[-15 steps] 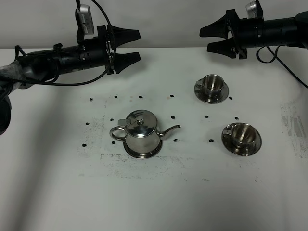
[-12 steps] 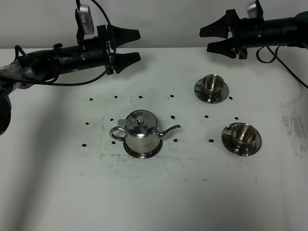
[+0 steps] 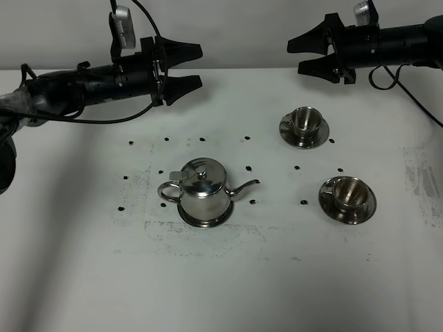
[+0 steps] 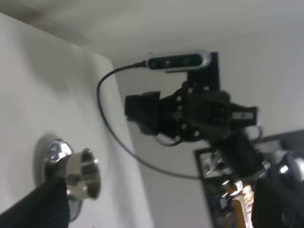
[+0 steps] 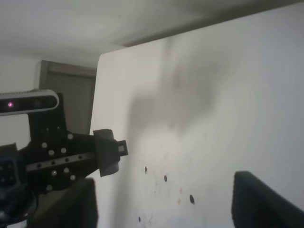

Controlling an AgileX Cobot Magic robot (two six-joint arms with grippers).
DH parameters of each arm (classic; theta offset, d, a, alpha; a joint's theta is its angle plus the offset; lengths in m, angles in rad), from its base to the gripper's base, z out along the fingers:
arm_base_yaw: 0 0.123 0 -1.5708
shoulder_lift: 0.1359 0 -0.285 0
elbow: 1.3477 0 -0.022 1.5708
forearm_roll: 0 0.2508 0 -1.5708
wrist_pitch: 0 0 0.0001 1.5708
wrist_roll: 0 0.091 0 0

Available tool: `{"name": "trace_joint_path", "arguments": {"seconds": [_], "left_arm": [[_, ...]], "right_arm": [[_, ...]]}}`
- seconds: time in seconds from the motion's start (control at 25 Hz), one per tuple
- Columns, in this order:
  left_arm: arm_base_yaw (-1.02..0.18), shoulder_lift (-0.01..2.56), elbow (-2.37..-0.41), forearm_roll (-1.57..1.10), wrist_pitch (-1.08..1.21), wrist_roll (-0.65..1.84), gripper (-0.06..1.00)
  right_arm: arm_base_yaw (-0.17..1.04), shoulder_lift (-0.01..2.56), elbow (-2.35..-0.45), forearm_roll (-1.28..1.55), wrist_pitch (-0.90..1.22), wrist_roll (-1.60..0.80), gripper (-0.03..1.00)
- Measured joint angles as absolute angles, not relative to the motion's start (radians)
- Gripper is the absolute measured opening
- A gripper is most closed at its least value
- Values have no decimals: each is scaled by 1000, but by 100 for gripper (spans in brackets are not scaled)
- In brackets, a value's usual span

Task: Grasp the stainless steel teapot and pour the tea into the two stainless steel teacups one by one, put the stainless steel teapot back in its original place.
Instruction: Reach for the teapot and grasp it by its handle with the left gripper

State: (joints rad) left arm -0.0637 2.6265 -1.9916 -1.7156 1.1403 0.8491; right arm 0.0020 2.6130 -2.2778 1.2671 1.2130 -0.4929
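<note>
From the high camera, the left arm lies level beyond and left of the stainless steel teapot (image 3: 203, 190), the left gripper (image 3: 200, 66) spread wide and empty. The right arm mirrors it beyond and right of the teapot, the right gripper (image 3: 294, 58) also agape. The teapot stands on its round saucer (image 3: 205, 222), spout towards the far teacup (image 3: 303, 121) and near teacup (image 3: 348, 192) to its right.

In the left wrist view, parted fingers (image 4: 40, 204) frame one teacup and the opposite gripper.

In the right wrist view, separated fingers (image 5: 266, 199) frame the left gripper over the white table (image 5: 213, 95).

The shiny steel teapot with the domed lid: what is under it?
A flat round steel saucer lies under the shiny steel teapot. Only its rim shows around the base; the teapot covers the rest.
</note>
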Motion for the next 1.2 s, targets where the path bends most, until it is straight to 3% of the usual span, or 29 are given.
{"name": "trace_joint_path", "arguments": {"seconds": [0.32,0.44,0.6,0.84,1.2], "left_arm": [[-70,2627,-2368,-1174,1130,623,68],[-87,2626,-2494,-893,1124,508,66],[-125,2569,-2506,-599,1127,454,65],[-154,2322,-2293,-430,1073,446,65],[-168,1852,-1634,-409,678,577,65]], "right_arm": [[3,2595,-2586,728,1215,-418,56],[2,2586,-2597,614,1216,-356,54],[8,2520,-2549,502,1220,-316,53],[33,2234,-2362,391,1220,-289,53],[36,1811,-1902,317,1197,-284,52]]}}
